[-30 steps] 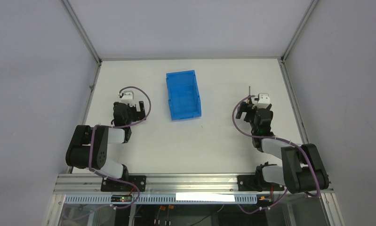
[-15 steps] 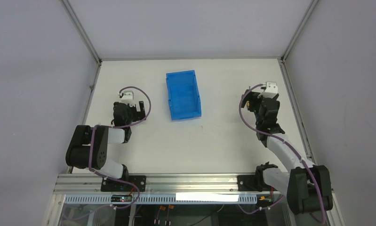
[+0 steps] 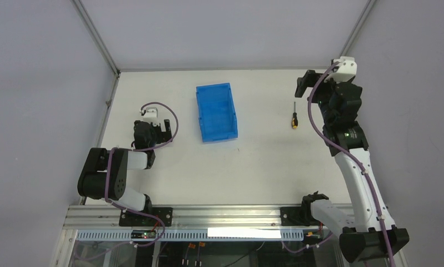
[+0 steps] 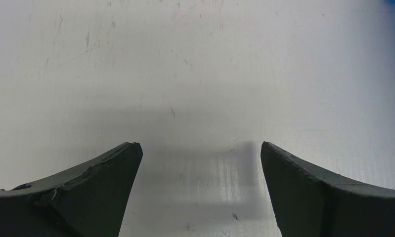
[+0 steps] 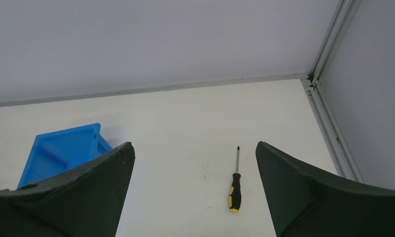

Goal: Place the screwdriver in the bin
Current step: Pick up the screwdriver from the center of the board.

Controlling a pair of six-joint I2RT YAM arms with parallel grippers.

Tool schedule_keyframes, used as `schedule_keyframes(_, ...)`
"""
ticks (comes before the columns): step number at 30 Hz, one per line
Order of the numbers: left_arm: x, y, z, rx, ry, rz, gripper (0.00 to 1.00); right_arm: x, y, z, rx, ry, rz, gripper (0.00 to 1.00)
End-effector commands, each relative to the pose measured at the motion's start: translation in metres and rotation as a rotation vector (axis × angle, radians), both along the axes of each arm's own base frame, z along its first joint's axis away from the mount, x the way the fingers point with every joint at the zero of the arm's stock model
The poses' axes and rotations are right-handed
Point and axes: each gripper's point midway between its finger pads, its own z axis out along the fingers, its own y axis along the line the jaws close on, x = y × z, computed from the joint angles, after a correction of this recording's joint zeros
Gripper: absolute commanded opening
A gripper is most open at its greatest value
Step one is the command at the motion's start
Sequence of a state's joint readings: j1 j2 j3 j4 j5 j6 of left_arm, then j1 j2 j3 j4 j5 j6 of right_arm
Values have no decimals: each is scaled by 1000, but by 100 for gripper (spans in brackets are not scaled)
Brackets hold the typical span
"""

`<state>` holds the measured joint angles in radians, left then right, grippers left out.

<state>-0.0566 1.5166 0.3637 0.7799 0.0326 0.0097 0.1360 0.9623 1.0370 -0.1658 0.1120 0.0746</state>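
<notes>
The right claw (image 5: 194, 146) hangs above the worktop (image 3: 264, 161), fingers spread wide, pinching nothing. The screwdriver (image 5: 235, 190) lies flat below it, framed between its fingers, shaft pointing away. The bin (image 5: 62, 153) sits well apart to the claw's left. The left claw (image 4: 200, 145) is spread too, low over the worktop.

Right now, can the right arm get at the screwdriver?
Probably yes. The right gripper is open and raised near the screwdriver, which lies alone on the table, well apart from the blue bin. Nothing appears to stand between them.
</notes>
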Motion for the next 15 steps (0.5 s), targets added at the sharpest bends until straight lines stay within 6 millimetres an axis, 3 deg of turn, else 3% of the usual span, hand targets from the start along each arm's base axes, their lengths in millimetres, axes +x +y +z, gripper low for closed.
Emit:
schedule_keyframes(1, 9, 4, 17, -10, -55, 14, 100, -19, -6, 55, -47, -11, 0, 96)
schedule_keyframes(8, 9, 4, 17, -10, -54, 14, 100, -31, -10, 116, -60, -63, -8, 97)
schedule_keyframes(15, 9, 4, 17, -11, -55, 14, 100, -39, -11, 148, -57, -88, -13, 97)
